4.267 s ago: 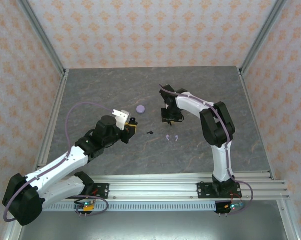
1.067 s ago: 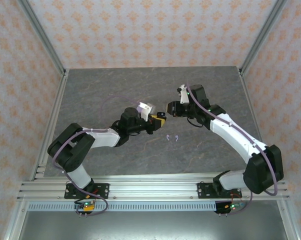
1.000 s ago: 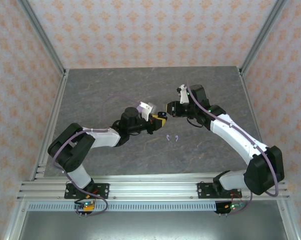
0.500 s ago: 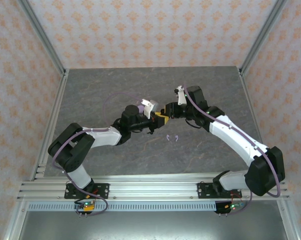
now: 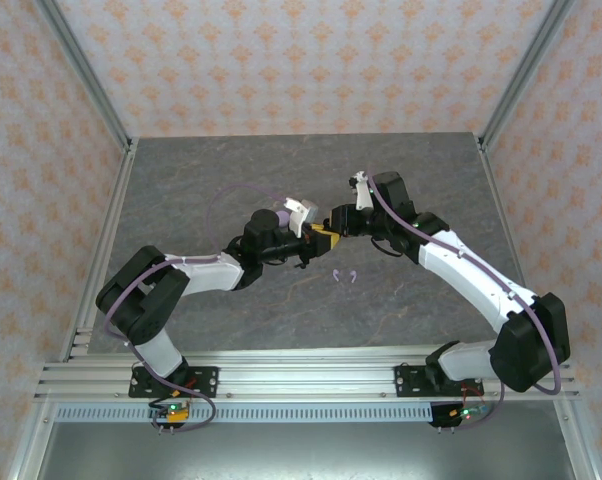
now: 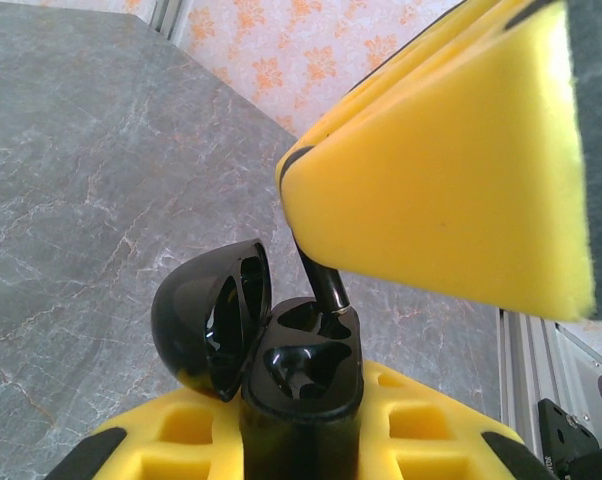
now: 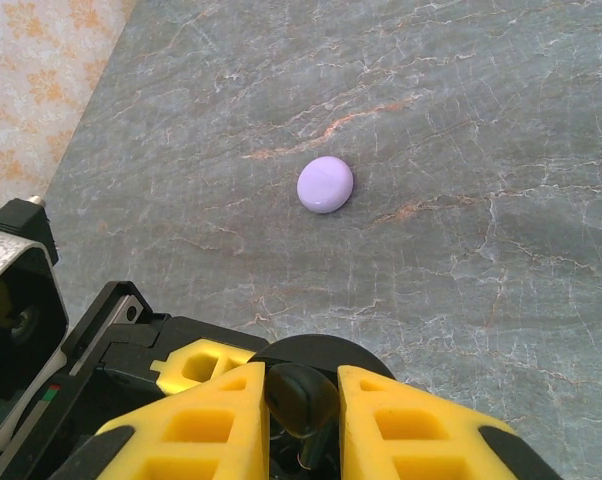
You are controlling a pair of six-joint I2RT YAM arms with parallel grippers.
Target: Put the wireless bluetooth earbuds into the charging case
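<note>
**Fingers closed on black case and black earbud**

The yellow fingers of my left gripper sit narrow, clamped on either side of the black case, which stands upright between them; its lid is swung open to the left in the left wrist view, and the two moulded wells face the camera. On the right wrist view my right gripper has its fingers drawn close together, pinching the black earbud between the pads. From the left wrist I see that earbud's stem poking down from under the right arm's yellow pad to the far rim of the case's tray; whether it is seated in a well I cannot tell.

In the overhead view the two grippers meet nose to nose over the middle of the grey marbled table, both arms reaching inward. The lavender earbuds lie as a pair on the table just nearer the bases than the meeting point, apart from both grippers; the closed lavender case rests on the table just behind the left gripper's wrist.
</note>
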